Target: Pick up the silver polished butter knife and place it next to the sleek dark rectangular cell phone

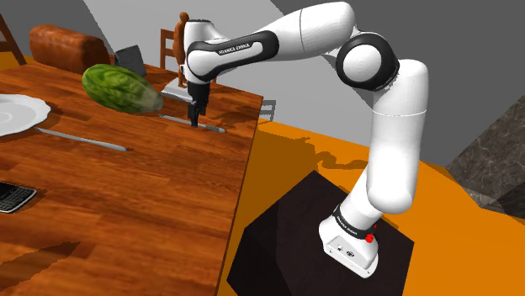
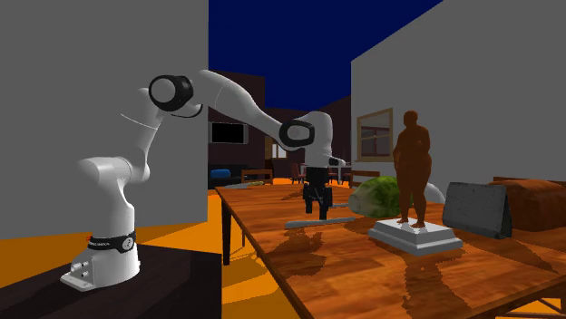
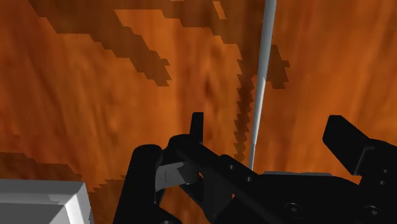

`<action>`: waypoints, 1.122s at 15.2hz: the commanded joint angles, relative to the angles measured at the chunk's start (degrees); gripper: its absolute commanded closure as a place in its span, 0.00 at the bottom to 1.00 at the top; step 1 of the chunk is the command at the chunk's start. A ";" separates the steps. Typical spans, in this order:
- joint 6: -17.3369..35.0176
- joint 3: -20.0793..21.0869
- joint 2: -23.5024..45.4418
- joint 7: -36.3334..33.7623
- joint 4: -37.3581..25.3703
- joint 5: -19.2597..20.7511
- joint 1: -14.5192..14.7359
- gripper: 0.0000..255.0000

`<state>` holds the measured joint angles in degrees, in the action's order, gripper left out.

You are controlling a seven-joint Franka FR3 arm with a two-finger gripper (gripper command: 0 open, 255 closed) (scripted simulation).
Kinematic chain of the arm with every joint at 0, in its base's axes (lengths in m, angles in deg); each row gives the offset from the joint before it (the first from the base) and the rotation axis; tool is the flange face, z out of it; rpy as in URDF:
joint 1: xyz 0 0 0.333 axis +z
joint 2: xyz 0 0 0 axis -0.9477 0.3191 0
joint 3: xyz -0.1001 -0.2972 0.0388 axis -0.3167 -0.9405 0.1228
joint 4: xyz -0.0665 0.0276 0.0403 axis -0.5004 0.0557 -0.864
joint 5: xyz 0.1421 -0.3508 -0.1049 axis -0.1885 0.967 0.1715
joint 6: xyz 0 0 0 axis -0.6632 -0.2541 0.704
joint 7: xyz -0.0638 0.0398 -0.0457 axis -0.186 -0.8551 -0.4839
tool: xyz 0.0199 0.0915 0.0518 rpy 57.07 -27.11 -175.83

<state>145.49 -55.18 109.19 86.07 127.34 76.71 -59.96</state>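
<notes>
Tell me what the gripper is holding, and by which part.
Nothing is held. The gripper is open: the knife lies on the table between the jaws, which stand apart on either side without touching it.

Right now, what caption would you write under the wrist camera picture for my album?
Open black fingers straddle the thin silver butter knife lying on the wooden table.

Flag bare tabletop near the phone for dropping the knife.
Free: the wide bare wood bordered by the phone, the long grey utensil beside the plate and the table edge. Crowded: the far end, around the leafy green vegetable, statue base and gripper.
</notes>
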 commanded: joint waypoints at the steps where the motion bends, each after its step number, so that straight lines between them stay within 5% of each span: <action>1: 0.53 -0.02 0.17 0.01 0.33 0.02 -0.02 0.00; 7: 0.52 -0.02 0.16 0.02 0.34 0.02 -0.03 0.00; 8: 0.52 -0.02 0.16 0.02 0.34 0.02 -0.03 1.00; 17: 0.53 -0.02 0.17 0.01 0.33 0.02 -0.02 1.00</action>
<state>146.01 -55.20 109.35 86.09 127.67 76.73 -59.99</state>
